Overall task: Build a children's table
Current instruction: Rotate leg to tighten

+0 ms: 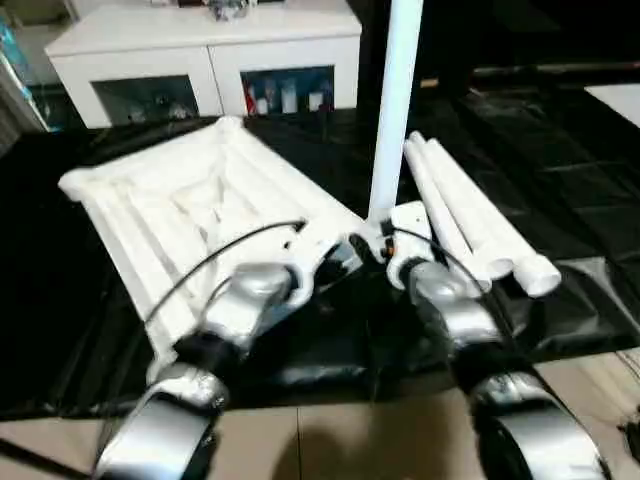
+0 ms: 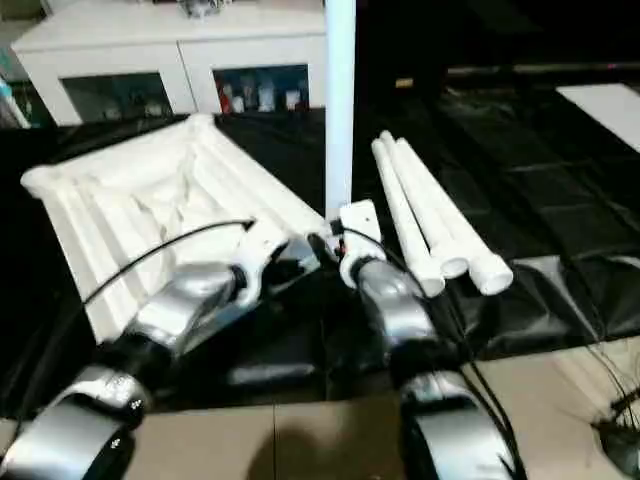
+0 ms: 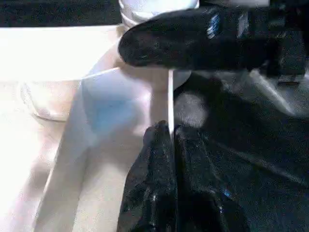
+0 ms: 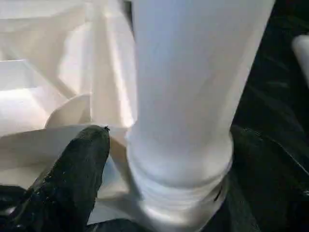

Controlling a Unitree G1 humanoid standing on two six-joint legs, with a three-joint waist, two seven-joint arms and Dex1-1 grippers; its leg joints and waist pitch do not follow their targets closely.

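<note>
The children's table top (image 1: 170, 210) lies upside down on a black sheet, ribbed underside up. One white leg (image 1: 395, 110) stands upright in its near right corner socket. Three more legs (image 1: 470, 220) lie side by side to the right of it. My left gripper (image 3: 170, 128) is shut on a thin white edge of the top, right beside that socket. My right gripper (image 1: 385, 250) sits at the foot of the upright leg (image 4: 178, 96). One of its fingers (image 4: 77, 179) stands a little off the leg's flared base, so the jaws are open around it.
A white cabinet (image 1: 200, 45) with glass doors stands behind the table top. The black sheet (image 1: 560, 150) covers the work area, with tan floor (image 1: 350, 430) at its near edge. A white panel (image 1: 615, 100) lies at the far right.
</note>
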